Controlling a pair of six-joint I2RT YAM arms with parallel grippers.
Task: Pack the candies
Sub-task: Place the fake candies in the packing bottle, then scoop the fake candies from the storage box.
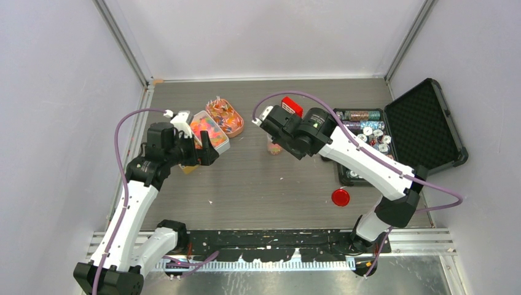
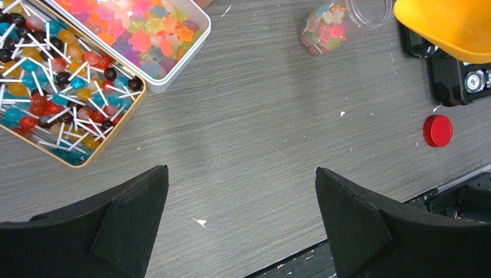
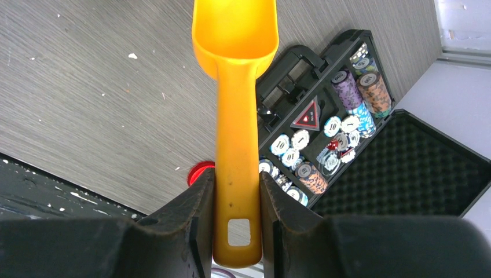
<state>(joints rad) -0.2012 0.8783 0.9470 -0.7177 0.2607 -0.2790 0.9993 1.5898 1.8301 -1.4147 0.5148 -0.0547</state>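
Note:
Star-shaped gummy candies fill a white tray (image 2: pixel 173 78), which also shows in the top view (image 1: pixel 209 130). Beside it lies a tin (image 2: pixel 101 147) of lollipops, seen from above too (image 1: pixel 225 117). A clear jar (image 2: pixel 327 29) partly filled with star candies stands at mid-table (image 1: pixel 274 147). My right gripper (image 3: pixel 236 176) is shut on the handle of the yellow scoop (image 3: pixel 236 116), whose bowl looks empty and hangs close to the jar's mouth (image 2: pixel 451 26). My left gripper (image 2: pixel 242 191) is open and empty over bare table, next to the white tray (image 1: pixel 203 149).
An open black case (image 1: pixel 424 123) of poker chips sits at the right, also in the right wrist view (image 3: pixel 405 168). A red lid (image 1: pixel 340 197) lies in front of it on the table. A small red box (image 1: pixel 292 106) stands behind my right gripper.

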